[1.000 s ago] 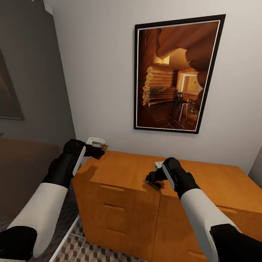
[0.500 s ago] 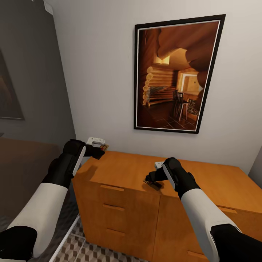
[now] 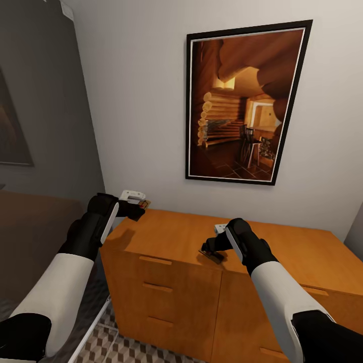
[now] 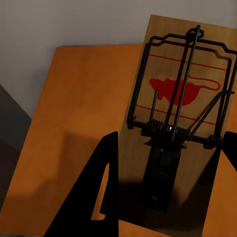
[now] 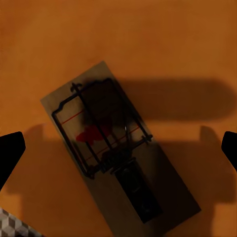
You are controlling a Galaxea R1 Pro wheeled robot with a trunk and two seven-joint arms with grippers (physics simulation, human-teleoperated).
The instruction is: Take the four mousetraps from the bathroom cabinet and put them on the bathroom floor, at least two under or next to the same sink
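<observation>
White wall with a framed picture (image 3: pixel 247 103) of a log interior rises behind the orange-brown cabinet (image 3: pixel 171 242), and a strip of cube-patterned floor (image 3: pixel 108 345) shows below its drawer fronts. From my remote seat I see two mousetraps. One mousetrap (image 4: pixel 173 128) sits between the dark fingers of my left claw (image 3: pixel 137 207), which is lifted off the cabinet's left end; the fingers flank the wooden base on both long edges and appear closed on it, so I judge that trap is gripped. The second trap (image 5: pixel 121 153) lies flat on the cabinet top, diagonal under my right claw (image 3: pixel 210 250). That claw is spread wide, its tips well apart on either side of the trap and touching nothing, so it carries nothing.

These traps look light and stiff: a thin wooden slab with a wire spring bar across the top. I expect the flat one to skid on the smooth wood if I nudge it. My plan is to pinch it across the narrow width of the base, on the bare wooden edges and clear of the wire, after turning the wrist to match its diagonal lie.
</observation>
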